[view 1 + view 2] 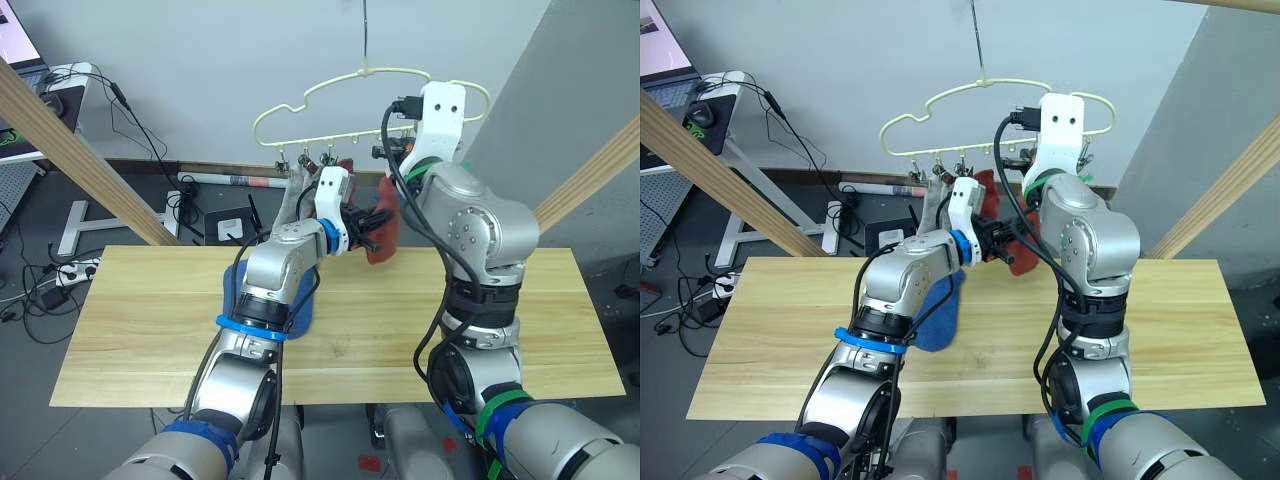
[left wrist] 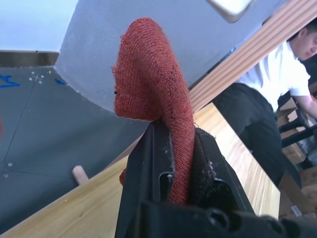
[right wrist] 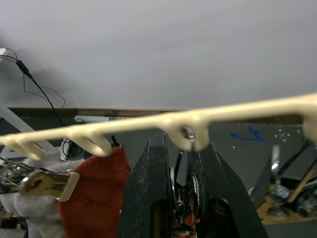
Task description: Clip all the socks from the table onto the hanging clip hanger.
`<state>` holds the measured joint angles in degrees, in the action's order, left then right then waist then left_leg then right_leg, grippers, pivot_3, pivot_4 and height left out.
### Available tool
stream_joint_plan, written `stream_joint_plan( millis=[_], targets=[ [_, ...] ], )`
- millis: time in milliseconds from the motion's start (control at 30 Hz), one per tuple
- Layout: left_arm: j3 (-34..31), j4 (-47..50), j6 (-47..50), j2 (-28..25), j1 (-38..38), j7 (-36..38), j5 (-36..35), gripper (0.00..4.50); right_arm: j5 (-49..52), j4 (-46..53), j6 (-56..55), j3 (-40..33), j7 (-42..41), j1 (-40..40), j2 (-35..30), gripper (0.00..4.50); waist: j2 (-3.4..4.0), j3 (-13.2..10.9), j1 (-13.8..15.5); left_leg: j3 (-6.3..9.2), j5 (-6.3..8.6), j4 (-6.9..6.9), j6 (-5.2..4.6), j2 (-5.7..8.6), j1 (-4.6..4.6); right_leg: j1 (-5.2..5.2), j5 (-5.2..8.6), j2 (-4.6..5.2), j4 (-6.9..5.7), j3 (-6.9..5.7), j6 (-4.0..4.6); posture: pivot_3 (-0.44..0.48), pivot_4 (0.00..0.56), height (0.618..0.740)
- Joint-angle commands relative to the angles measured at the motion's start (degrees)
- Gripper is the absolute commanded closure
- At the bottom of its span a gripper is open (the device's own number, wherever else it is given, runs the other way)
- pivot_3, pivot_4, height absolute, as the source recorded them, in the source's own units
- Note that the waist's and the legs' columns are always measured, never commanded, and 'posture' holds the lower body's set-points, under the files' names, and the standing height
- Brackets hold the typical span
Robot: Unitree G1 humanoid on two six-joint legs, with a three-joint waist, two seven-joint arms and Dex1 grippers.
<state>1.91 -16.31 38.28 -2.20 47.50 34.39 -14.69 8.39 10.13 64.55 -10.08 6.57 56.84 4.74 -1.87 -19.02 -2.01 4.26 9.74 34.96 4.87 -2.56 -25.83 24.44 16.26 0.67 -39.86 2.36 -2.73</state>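
My left fingers [image 2: 181, 163] were clamped on a rust-red sock [image 2: 153, 94], its knit squeezed between the two black pads while the free end curled up above them. I held it raised over the far edge of the tabletop [image 1: 150, 320], just below the clip hanger [image 1: 300, 105] and close beside my right arm.

My right fingers [image 3: 181, 168] stood narrow around one small metal clip [image 3: 187, 134] hanging from the hanger's cream lower bar, one finger on each side of it; whether they pressed it or only flanked it I could not tell.

Three socks hung from the hanger's clips: two light grey socks [image 1: 931, 205] toward my left and a second rust-red sock [image 3: 94, 198] next to them, between the grey ones and my right fingers. A brass-coloured clip [image 3: 47, 182] bit the red fabric where it met the grey.

A blue sock [image 1: 938, 315] lay flat on the tabletop under my left forearm, partly covered by it.

A person in a white shirt [image 2: 277, 74] stood beyond the tabletop's end.
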Motion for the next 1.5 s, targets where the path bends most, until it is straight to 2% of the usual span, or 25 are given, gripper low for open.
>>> stream_joint_plan(
  millis=[33,667,1100,1500],
  targets=[
    [0.1,0.9,-1.2,0.3,1.2,0.1,-1.1,3.90,1.0,2.7,-0.1,-0.4,0.2,1.3,0.2,4.34,0.00,0.0,0.0,0.00,0.00,0.00,0.00,0.00,-0.01,0.00,0.00,0.00,0.01,0.00,0.00,-0.010,0.322,0.740],
    [-1.6,-1.6,-1.4,2.4,7.8,-1.4,-3.8,3.90,1.0,2.8,-0.4,-0.4,0.3,0.8,0.7,4.34,0.00,0.0,0.0,0.00,0.00,-0.02,0.00,0.00,-0.01,0.00,0.00,0.00,0.05,0.00,0.00,-0.006,0.317,0.740],
    [0.1,1.2,0.1,0.3,5.1,-0.8,-3.8,3.90,0.8,2.4,-1.5,0.0,-0.1,1.2,0.3,4.34,0.00,0.0,0.0,0.00,0.00,-0.02,0.01,0.00,-0.01,0.00,0.00,0.00,0.05,0.00,0.00,0.002,0.309,0.740],
    [-1.4,-0.1,0.0,1.4,7.9,-1.6,-5.0,3.90,0.9,2.5,-1.5,0.1,-0.1,0.9,0.7,4.34,0.00,0.0,0.1,-0.01,0.00,-0.02,0.01,0.01,-0.02,0.00,0.00,0.01,0.07,0.00,0.00,0.004,0.309,0.740]
  ],
)
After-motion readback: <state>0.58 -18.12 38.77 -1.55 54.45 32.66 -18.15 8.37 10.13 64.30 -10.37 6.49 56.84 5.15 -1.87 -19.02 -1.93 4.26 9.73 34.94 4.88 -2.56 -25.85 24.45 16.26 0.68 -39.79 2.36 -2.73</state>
